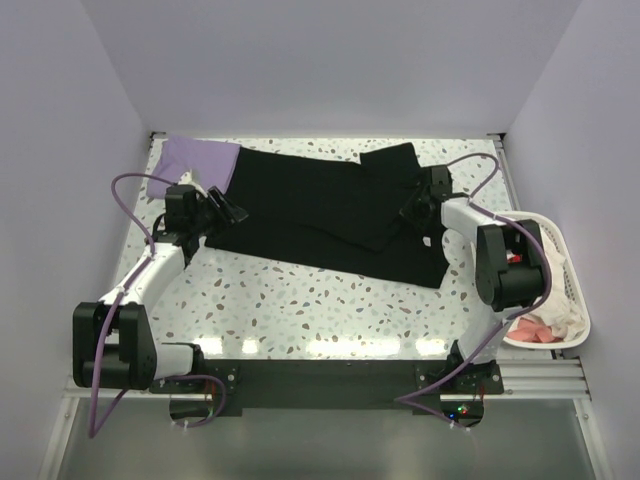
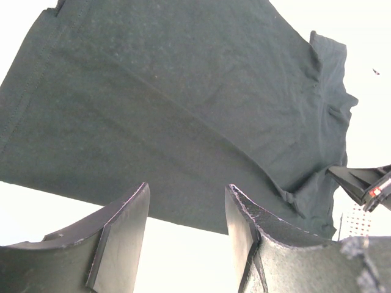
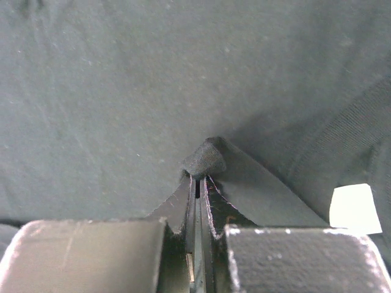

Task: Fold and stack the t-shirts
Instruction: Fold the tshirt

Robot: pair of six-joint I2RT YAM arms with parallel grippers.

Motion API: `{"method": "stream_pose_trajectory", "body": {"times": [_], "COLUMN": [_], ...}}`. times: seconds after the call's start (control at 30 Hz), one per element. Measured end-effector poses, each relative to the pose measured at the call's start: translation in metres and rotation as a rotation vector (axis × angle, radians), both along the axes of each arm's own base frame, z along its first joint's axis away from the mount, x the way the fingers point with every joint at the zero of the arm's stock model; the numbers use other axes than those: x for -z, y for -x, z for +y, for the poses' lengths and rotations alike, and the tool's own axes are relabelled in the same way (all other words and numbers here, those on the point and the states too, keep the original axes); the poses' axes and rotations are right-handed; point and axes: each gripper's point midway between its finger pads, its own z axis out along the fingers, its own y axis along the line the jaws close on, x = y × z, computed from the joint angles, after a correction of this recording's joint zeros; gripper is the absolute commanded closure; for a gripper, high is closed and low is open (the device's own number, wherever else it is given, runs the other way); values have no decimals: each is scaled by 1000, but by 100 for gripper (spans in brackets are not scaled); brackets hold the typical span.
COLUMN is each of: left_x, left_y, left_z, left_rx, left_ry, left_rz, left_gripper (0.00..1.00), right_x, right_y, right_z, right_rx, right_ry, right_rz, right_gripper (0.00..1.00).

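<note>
The black t-shirt [image 1: 320,215] lies spread across the middle of the table, partly folded over itself. The pale lavender t-shirt [image 1: 195,160] lies at the back left, partly under the black one. My left gripper [image 1: 228,210] is open and empty at the black shirt's left edge; the left wrist view shows its fingers [image 2: 122,226] apart well above the cloth [image 2: 183,110]. My right gripper [image 1: 418,205] is shut on a pinched fold of the black t-shirt [image 3: 208,157] at its right side. A small white label [image 3: 353,207] shows nearby.
A white plastic basket [image 1: 570,300] with white, pink and red garments stands at the right edge of the table. The table [image 1: 320,300] is white speckled and walled at the back and both sides.
</note>
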Motion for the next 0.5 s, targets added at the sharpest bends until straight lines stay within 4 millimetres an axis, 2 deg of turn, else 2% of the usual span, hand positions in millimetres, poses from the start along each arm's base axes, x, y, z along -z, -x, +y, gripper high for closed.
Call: {"method": "stream_pose_trajectory", "body": {"times": [0.1,0.17,0.2,0.27,0.3,0.37,0.5], "left_x": [0,0,0,0,0,1,1], "left_y": [0,1,1,1,2,2,2], "left_z": [-1,-1,-1,-2,-2,-2,-3], "left_rx": [4,9,12,19,22,27,30], "left_ry": [2,1,0,-3,-3,-4,-6], "left_rz": [1,0,0,-1,-1,0,-1], "left_gripper": [43,43,43,43,43,43,43], "right_x": [0,0,-1,-2,-3,-5,-8], "right_y": [-7,-14,-17,-21,-22,-23,-24], "right_z": [2,4,5,8,9,9,7], "right_rx": [6,9,10,7,7,3,-12], "right_ry": [-10,-20,-26,-38,-43,-43,-31], "right_rz": [0,-2,-5,-8,-11,-16,-25], "right_gripper": [98,89,79,69,61,54,51]}}
